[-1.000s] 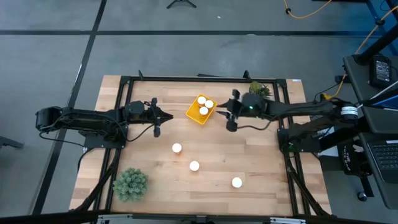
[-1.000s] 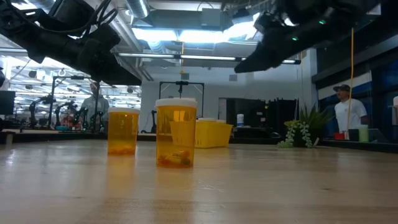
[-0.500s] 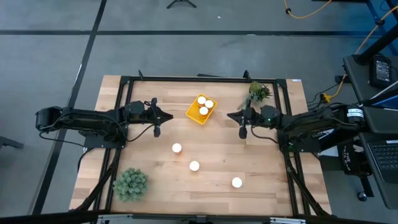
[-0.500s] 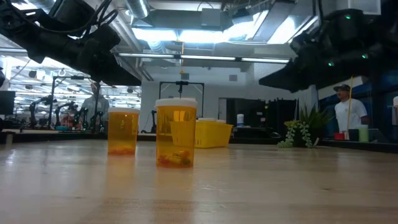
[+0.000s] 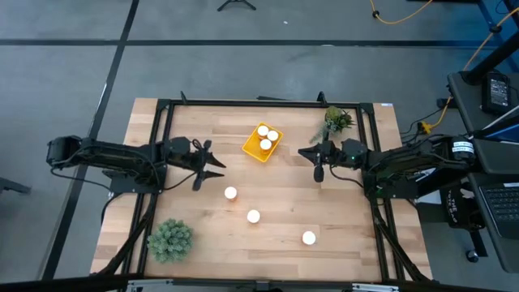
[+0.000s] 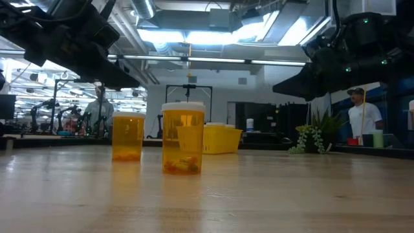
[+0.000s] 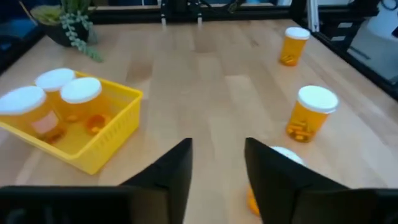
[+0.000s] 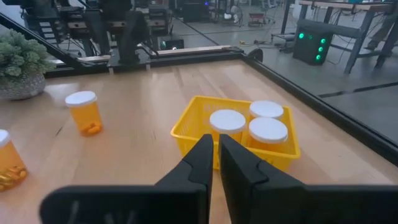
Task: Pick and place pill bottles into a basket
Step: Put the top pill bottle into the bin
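Three pill bottles [image 5: 266, 139] sit in the yellow basket [image 5: 250, 149]; three more stand loose on the table [image 5: 349, 219], the nearest bottle [image 5: 230, 193] just beside my left claw [image 5: 212, 168], fingers apart. Step, as I judge it: reaching for the fourth. Next calls for lowering around its cap. My right claw [image 5: 309, 156] waits near the basket, fingers together, empty.

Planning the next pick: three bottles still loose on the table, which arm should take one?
Left. Its end effector is open and angled toward the nearest pill bottle. The right end effector is shut, farther off beside the basket.
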Tool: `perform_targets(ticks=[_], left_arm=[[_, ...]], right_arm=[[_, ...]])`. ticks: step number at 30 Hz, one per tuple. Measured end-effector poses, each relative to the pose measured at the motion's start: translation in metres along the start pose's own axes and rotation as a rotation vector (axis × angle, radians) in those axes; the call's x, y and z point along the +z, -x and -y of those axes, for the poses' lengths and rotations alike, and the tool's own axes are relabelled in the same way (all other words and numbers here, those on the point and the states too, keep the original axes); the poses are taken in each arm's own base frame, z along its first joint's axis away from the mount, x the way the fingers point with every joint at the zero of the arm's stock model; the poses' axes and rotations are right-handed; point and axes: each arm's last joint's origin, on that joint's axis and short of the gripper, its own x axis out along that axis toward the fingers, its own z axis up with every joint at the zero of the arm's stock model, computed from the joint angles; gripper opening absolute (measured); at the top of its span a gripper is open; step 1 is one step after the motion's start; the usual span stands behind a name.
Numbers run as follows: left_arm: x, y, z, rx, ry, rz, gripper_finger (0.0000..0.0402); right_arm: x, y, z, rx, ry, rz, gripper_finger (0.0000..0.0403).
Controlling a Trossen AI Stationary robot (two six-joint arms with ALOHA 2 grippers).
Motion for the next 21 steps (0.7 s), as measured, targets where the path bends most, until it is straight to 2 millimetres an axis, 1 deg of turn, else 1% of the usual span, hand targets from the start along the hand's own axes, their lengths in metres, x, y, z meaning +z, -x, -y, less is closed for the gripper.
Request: perform_targets(ticks=[5, 9, 13, 21], left_arm=[[0.0001, -0.0006, 0.0029, -0.015, 0.03, -0.001, 0.0207], [0.0003, -0.0009, 0.0044, -0.023, 0.028, -0.001, 0.0237], [0.0002, -0.0009, 0.0043, -0.022, -0.012, -0.001, 0.0246], [-0.0006, -0.0014, 0.0076, -0.049, -0.024, -0.011, 0.0244]], right_arm=[[0.0, 0.0, 0.0, 0.0, -0.008, 0.0, 0.0032], [0.0, 0.0, 0.0004, -0.012, -0.05, 0.001, 0.0032], [-0.0001, 0.0, 0.0005, -0.016, -0.055, 0.0, 0.0032], [-0.0002, 0.0, 0.0006, -0.018, -0.049, -0.001, 0.0032]])
